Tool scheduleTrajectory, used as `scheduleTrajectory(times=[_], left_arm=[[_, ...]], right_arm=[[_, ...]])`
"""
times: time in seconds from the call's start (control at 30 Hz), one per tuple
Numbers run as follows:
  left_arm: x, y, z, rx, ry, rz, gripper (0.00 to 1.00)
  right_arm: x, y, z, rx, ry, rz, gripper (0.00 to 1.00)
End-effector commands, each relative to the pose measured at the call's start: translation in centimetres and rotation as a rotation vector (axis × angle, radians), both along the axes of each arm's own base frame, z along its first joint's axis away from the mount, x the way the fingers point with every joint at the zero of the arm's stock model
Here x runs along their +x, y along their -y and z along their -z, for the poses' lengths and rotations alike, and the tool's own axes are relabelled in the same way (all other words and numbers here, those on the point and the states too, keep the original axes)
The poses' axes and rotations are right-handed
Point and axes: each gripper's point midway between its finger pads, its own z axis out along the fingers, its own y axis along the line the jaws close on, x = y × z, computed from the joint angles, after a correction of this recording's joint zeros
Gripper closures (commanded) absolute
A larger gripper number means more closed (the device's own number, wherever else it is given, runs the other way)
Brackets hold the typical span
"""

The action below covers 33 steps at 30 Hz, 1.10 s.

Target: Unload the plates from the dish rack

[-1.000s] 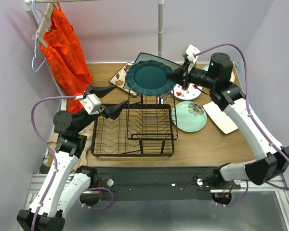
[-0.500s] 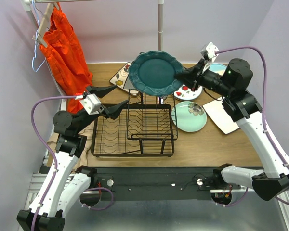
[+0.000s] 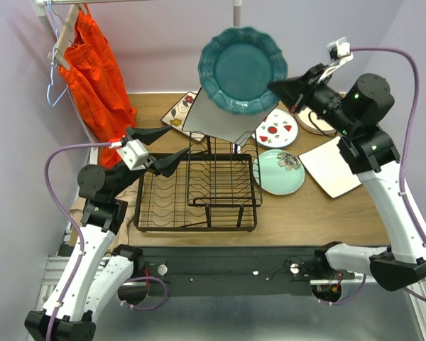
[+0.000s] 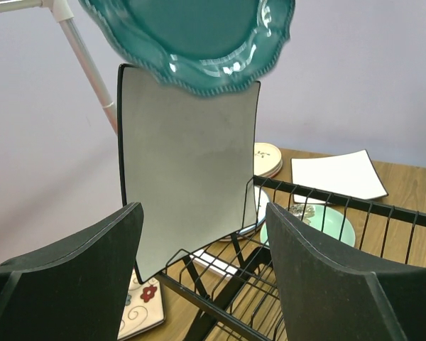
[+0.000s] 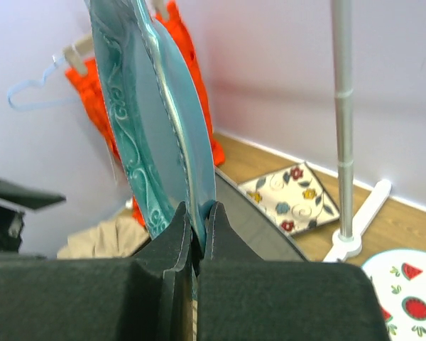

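Centre frame: dish rack (image 3: 196, 204), with an upright plate (image 3: 220, 117) standing in its far end. Top centre, above the rack: raised plate (image 3: 243, 69), right gripper (image 3: 273, 85) on its right rim. Left of rack: left gripper (image 3: 184, 138). Right of rack: nearer round plate (image 3: 280, 174), farther round plate (image 3: 277, 131) behind it, flat plate (image 3: 330, 168) beyond.

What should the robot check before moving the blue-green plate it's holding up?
1. Right jaws shut on the rim of the teal plate: ok.
2. Plate lifted clear of the dish rack: ok.
3. Left jaws open and holding nothing: ok.
4. Bare table near the mint plate for landing: ok.
5. Rack emptied: not ok, a grey square plate stands in it.
6. Grip tight enough not to slip: cannot tell.
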Motion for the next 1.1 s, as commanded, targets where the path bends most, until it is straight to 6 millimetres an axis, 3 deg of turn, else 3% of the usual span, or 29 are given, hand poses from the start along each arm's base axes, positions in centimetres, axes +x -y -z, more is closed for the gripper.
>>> scheduleTrajectory(times=[0.0,0.17,0.3,0.37,0.53,0.67,0.7,0.77,0.8,0.87,0.9,0.93,1.0,1.03,1.07], left_arm=[[-0.3,-0.1,-0.3,0.001,0.025,0.001,0.21],[-0.3,-0.2,-0.3,0.002,0.025,-0.002,0.21],[-0.3,-0.2,-0.3,0.002,0.027,-0.002,0.21],[-0.4,-0.2,-0.4,0.001,0.028,-0.002,0.21],[-0.4,-0.2,-0.4,0.003,0.028,-0.002,0.21],[-0.4,-0.2,-0.4,0.002,0.03,-0.002,0.21],[-0.4,-0.3,-0.4,0.001,0.028,-0.007,0.21],[-0.3,-0.3,-0.4,0.0,0.026,-0.011,0.21],[-0.3,-0.3,-0.4,0.0,0.028,-0.011,0.21],[-0.3,-0.3,-0.4,-0.001,0.029,-0.011,0.21],[-0.3,-0.3,-0.4,-0.001,0.027,-0.012,0.21],[-0.3,-0.3,-0.5,-0.001,0.029,-0.009,0.21],[-0.2,-0.1,-0.3,0.0,0.018,0.0,0.21],[-0.2,-0.1,-0.3,0.001,0.017,0.005,0.21],[-0.3,-0.1,-0.3,0.001,0.016,0.007,0.21]], right_arm=[[-0.2,2.2,-9.1,0.199,0.157,0.102,0.99],[0.9,3.5,-11.5,0.27,0.166,0.17,0.99],[2.5,5.9,-13.3,0.355,0.159,0.265,0.99],[3.6,6.9,-13.4,0.382,0.141,0.287,0.99],[6.9,12.3,-12.2,0.496,0.044,0.376,0.99],[8.7,15.2,-9.6,0.547,-0.035,0.456,0.99],[9.2,16.8,-7.7,0.585,-0.088,0.497,0.99],[9.3,18.6,-5.9,0.635,-0.131,0.561,0.99],[9.1,19.9,-3.5,0.675,-0.184,0.61,0.99],[8.8,21.3,-1.1,0.719,-0.225,0.676,0.99],[8.4,21.8,-0.3,0.748,-0.242,0.696,0.99],[8.1,21.9,2.2,0.752,-0.284,0.719,0.99],[7.4,21.6,4.0,0.755,-0.323,0.719,0.99],[7.6,21.5,6.8,0.739,-0.381,0.732,0.99],[6.5,21.4,7.4,0.736,-0.394,0.738,0.99]])
